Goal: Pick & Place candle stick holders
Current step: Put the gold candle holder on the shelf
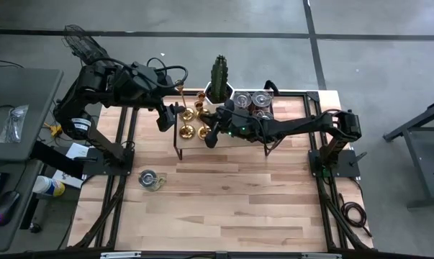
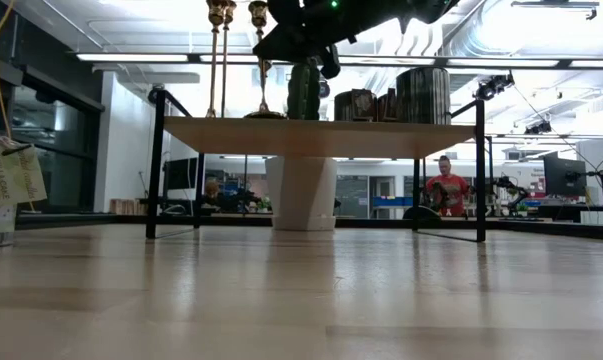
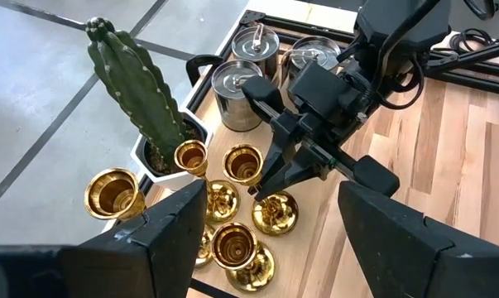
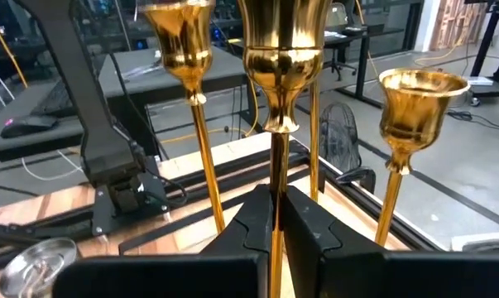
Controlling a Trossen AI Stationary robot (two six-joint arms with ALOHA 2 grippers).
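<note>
Both arms are being held over the far part of the table.

The right gripper (image 3: 270, 184) is being kept closed on the thin stem of a candle stick holder (image 4: 275, 99), its arm stretched low towards the left. The left gripper (image 1: 168, 115) is being held open just beside it, its fingers (image 3: 175, 228) spread wide and pointing down.

A light wooden table (image 1: 224, 194) carries a small raised shelf (image 2: 321, 135) on thin black legs near its far edge. On the shelf stand four gold candle stick holders (image 3: 232, 248) and silver lidded tins (image 3: 237, 91) behind the right gripper's (image 3: 261, 189) fingers, with a cactus in a white pot on the tabletop behind the shelf. One more tin (image 1: 150, 178) sits directly on the tabletop, well apart from both sets of fingers.
</note>
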